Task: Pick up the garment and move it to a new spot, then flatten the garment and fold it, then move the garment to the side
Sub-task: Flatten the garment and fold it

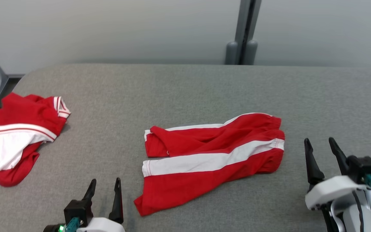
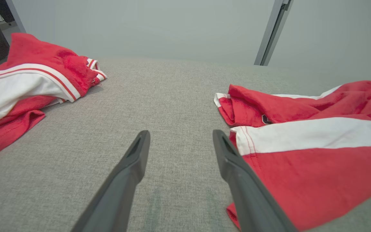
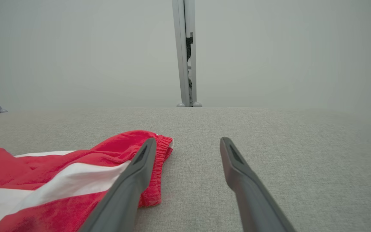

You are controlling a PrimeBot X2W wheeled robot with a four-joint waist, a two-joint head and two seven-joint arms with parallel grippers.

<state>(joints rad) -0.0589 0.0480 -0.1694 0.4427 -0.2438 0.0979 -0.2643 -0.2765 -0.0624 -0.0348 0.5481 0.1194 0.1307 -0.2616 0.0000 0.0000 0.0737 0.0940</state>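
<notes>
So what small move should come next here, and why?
Probably close the left gripper on the near hem corner of the red shorts with white side stripes, to pull them flat. It and the right gripper stand open beside them, holding nothing, and the far leg lies rumpled on the grey fabric surface.

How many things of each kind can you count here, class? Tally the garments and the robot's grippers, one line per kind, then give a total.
Red-and-white garments: 2, the middle garment and the crumpled garment at the left.
Grippers: 2, the left gripper and the right gripper, both open.
Total: 4
</notes>
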